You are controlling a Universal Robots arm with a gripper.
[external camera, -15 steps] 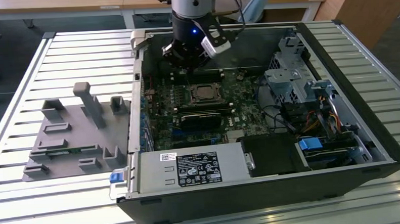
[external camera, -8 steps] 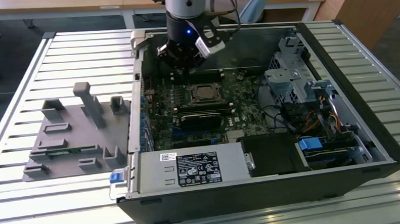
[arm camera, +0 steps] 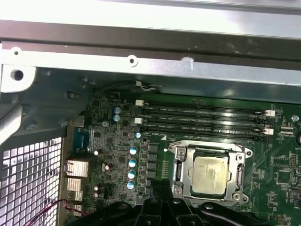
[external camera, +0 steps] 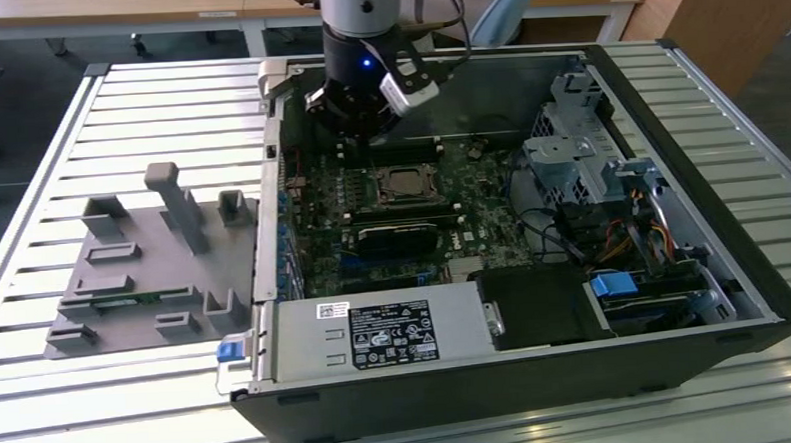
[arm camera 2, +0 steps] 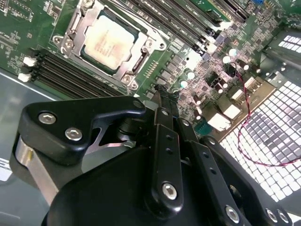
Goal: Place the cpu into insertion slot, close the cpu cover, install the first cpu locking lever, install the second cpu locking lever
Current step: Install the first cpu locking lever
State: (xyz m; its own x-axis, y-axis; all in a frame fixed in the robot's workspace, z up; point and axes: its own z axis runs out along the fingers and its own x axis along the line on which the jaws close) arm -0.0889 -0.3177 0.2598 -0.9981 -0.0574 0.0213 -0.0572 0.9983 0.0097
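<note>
Inside the open computer case (external camera: 719, 297), beyond the near power supply (external camera: 373, 335), the cpu (external camera: 401, 186) sat in the insertion slot (arm camera: 188, 176) at mid-motherboard, with the cpu cover (arm camera: 209, 149) lying flat around it. Just past it, toward the far wall, the gripper (external camera: 355, 135) hung with fingers pinched together, holding nothing. Placement and cover looked done; whether either locking lever was latched could not be told.

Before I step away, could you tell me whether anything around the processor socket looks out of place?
Nothing stands out. The cpu lies flat and square in the window of the cpu cover, which sits level over it. The gripper hangs beside them, holding nothing.
</note>
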